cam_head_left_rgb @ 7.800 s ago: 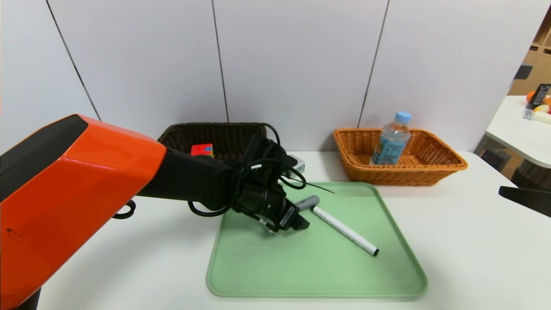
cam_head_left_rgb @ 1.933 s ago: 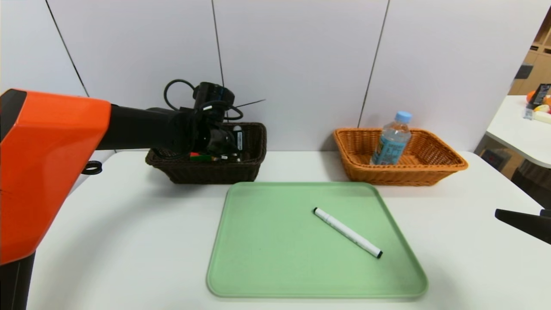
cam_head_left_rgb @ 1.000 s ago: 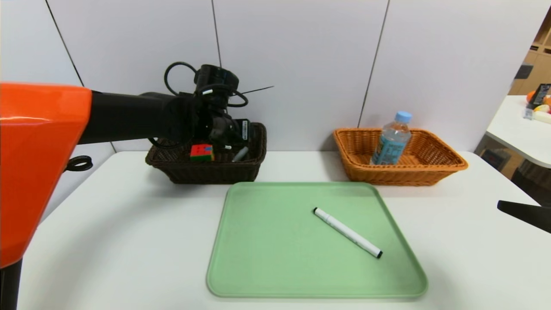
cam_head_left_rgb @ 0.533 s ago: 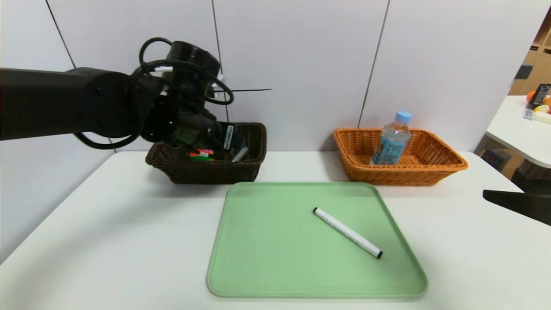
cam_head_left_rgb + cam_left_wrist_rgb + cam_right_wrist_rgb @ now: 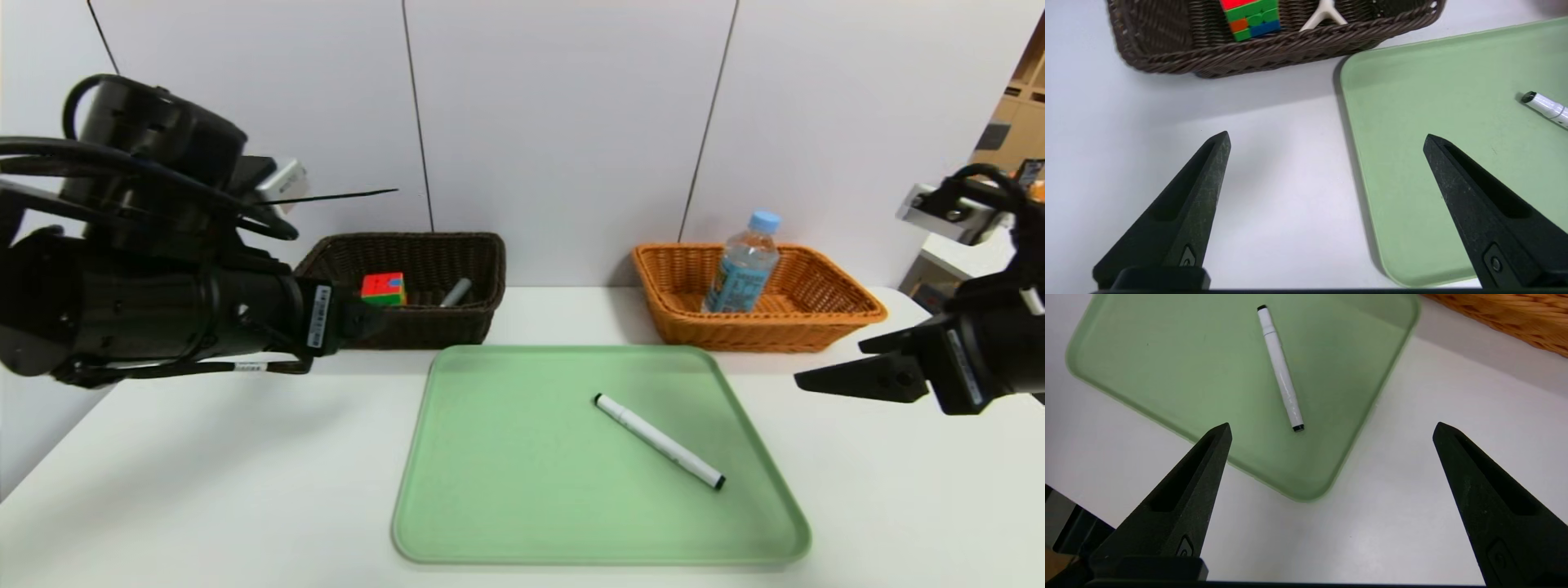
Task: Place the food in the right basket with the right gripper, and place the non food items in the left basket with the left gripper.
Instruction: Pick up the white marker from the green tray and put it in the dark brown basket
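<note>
Tool on my left arm (image 5: 359, 314) hangs spread wide and empty above the counter (image 5: 204, 457), just near of the dark brown wicker basket (image 5: 482, 314) and left of the green tray (image 5: 457, 523). I judge it sits there because two of its three items are already delivered: the puzzle cube (image 5: 383, 288) and the Y-shaped peeler (image 5: 1325, 14), grey handle up against the basket's right side, both lie inside. My right tool (image 5: 824, 380) is also spread wide and holding nothing, hovering over the counter at the right, just beyond the tray's right edge. Its job looks done, since the water bottle (image 5: 743, 265) stands upright in the orange-tan wicker basket (image 5: 841, 322) at the far right.

What is left is the marker (image 5: 657, 441). It lies flat and diagonal on the tray's right half, touching nothing else, one end toward the far left and the other toward the near right. It is slim and white, with a black tip at each visible end and a thin ring near one of them. Being non-food, I judge it belongs to my left tool, which is well apart from it, while my right tool is nearer.
</note>
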Action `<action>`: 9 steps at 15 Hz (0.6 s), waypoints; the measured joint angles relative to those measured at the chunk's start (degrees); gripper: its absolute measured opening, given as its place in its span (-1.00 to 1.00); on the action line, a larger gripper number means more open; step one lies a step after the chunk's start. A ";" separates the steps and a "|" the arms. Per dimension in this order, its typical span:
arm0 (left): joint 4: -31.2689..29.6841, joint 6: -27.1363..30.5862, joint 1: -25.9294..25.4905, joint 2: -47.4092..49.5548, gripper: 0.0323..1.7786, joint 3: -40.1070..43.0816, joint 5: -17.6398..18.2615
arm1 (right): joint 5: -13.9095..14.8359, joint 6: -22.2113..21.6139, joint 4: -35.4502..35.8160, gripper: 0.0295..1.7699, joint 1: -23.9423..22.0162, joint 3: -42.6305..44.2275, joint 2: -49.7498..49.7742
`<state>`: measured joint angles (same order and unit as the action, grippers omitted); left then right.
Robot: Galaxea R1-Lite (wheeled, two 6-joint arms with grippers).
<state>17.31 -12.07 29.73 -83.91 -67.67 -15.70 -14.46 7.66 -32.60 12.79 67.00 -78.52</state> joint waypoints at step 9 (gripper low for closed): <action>-0.28 -0.39 -7.96 11.51 0.90 11.17 -2.93 | 0.49 0.52 2.69 0.92 9.62 4.61 -17.18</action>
<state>17.03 -12.46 21.77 -72.40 -56.50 -18.63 -13.97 8.18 -29.90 22.41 71.61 -95.70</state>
